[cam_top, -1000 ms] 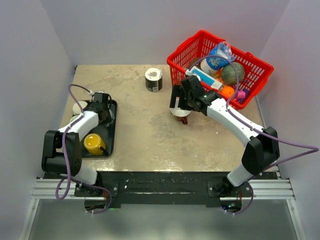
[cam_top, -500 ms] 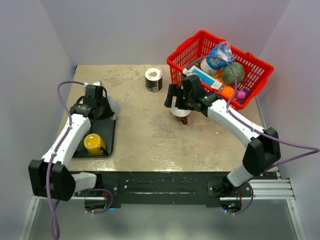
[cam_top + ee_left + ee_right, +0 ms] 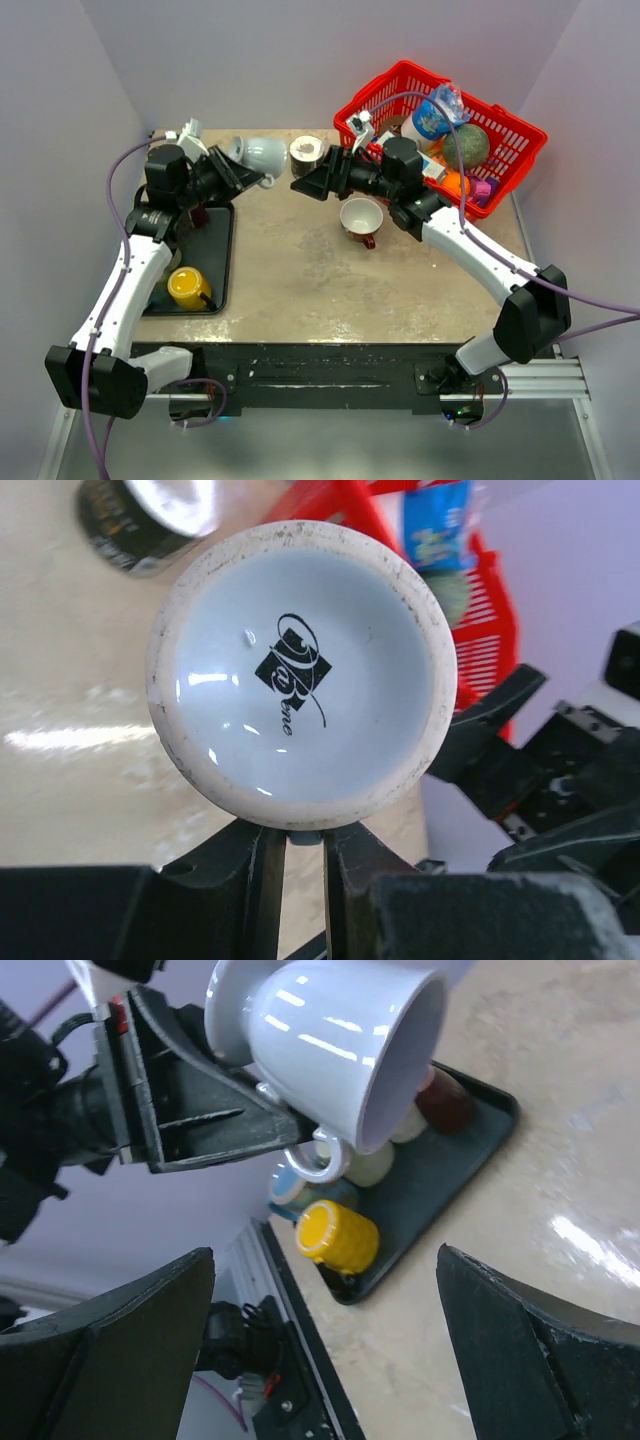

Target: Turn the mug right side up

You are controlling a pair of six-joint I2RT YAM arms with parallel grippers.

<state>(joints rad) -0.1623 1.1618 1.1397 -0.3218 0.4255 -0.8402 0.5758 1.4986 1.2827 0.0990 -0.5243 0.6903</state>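
Observation:
The white mug (image 3: 258, 153) hangs in the air over the table's back left, lying on its side. Its base (image 3: 300, 670) faces the left wrist camera and its mouth (image 3: 340, 1045) tips toward the right arm. My left gripper (image 3: 232, 172) is shut on the mug's handle, which is pinched between the fingers (image 3: 305, 840) just under the base. My right gripper (image 3: 312, 184) is raised off the table, points left at the mug and stands wide open (image 3: 322, 1260) with nothing between its fingers, a short gap away from the mug.
A black tray (image 3: 215, 270) at the left holds a yellow cup (image 3: 187, 287) and other cups. A red-handled cup (image 3: 360, 217) stands upright mid-table. A dark can (image 3: 306, 152) sits at the back. A red basket (image 3: 520, 140) of groceries fills the back right.
The left arm lifted the white mug off the tray and swung it up toward the back centre. The right gripper left the red-handled cup, rose and turned left to face the mug.

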